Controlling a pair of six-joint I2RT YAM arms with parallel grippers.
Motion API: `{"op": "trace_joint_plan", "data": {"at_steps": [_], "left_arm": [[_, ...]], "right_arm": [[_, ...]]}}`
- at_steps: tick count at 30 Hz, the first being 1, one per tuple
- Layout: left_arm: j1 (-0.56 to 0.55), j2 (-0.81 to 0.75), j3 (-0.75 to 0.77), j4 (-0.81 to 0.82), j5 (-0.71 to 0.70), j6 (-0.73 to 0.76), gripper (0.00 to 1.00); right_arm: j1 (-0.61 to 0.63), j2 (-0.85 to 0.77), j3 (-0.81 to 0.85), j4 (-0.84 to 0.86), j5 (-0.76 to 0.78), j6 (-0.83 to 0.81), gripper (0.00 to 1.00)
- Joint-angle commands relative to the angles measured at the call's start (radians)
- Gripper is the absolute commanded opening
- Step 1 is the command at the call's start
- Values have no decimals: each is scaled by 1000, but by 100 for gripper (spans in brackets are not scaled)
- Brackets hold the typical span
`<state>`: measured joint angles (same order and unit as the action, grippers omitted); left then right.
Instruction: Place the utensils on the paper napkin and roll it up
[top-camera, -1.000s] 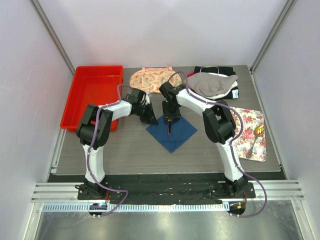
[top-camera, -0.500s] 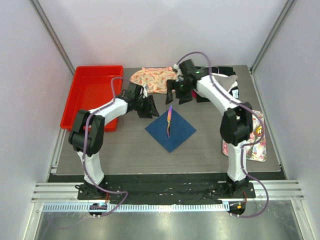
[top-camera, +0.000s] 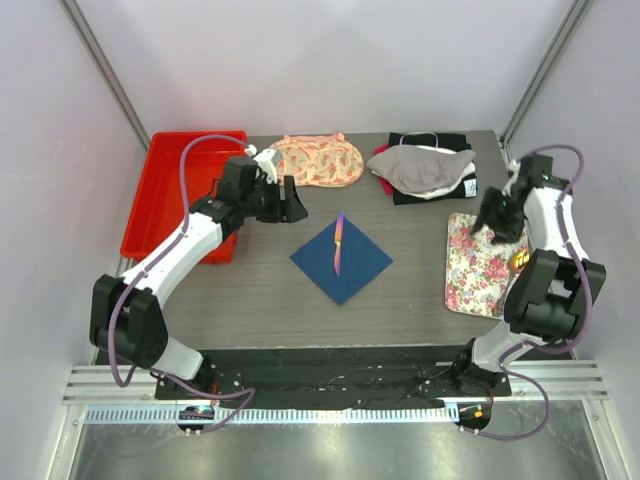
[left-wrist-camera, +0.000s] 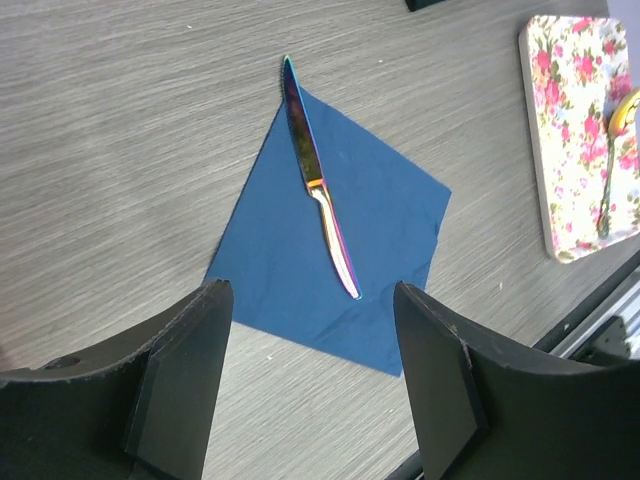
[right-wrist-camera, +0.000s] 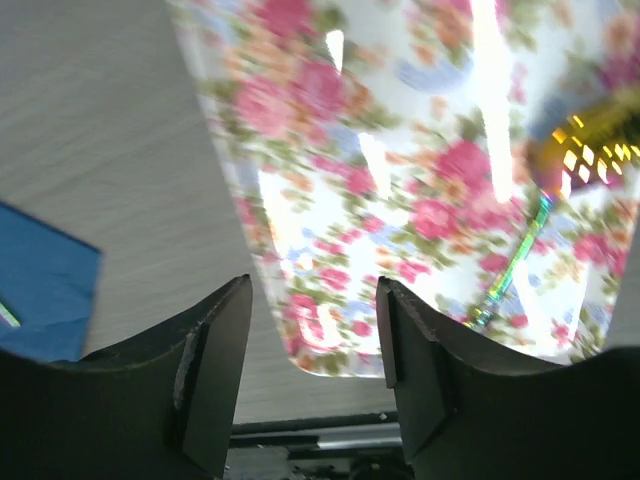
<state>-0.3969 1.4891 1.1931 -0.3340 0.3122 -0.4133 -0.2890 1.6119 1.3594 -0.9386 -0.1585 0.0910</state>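
Observation:
The dark blue paper napkin lies as a diamond mid-table. One utensil, an iridescent purple-orange knife, rests along its upper half, tip over the far corner. A second utensil with a yellow end lies on the white floral mat. My left gripper hovers open, up and left of the napkin, holding nothing. Open and empty too, my right gripper hangs over the mat's far left part.
A red tray stands at the far left, just behind my left arm. A peach floral cloth and a pile of grey and black fabric lie along the back edge. The mat reaches near the table's right edge.
The right gripper left the knife on the napkin and swung far right over the floral mat. The left gripper opened and drew back left, away from the napkin's corner.

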Motion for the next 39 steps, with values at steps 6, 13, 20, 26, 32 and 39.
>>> {"op": "trace_joint_plan", "data": {"at_steps": [6,13,20,26,32,39], "left_arm": [[21,-67,36,-63,42,153,70],[23,-118,-16,0,93,119,70],[23,-115,-23,18,113,99,70],[23,-107,-24,21,105,94,70],[23,-102,-18,20,94,102,70],[24,-96,-27,23,77,108,70]], "right_arm": [[-206,-44,-198,60,105,-160,53],[-314,11,-267,126,108,-203,43],[-338,68,-272,188,119,-223,41],[-343,105,-270,227,135,-223,36],[-343,157,-276,248,113,-211,33],[-345,166,-289,241,63,-201,11]]}}
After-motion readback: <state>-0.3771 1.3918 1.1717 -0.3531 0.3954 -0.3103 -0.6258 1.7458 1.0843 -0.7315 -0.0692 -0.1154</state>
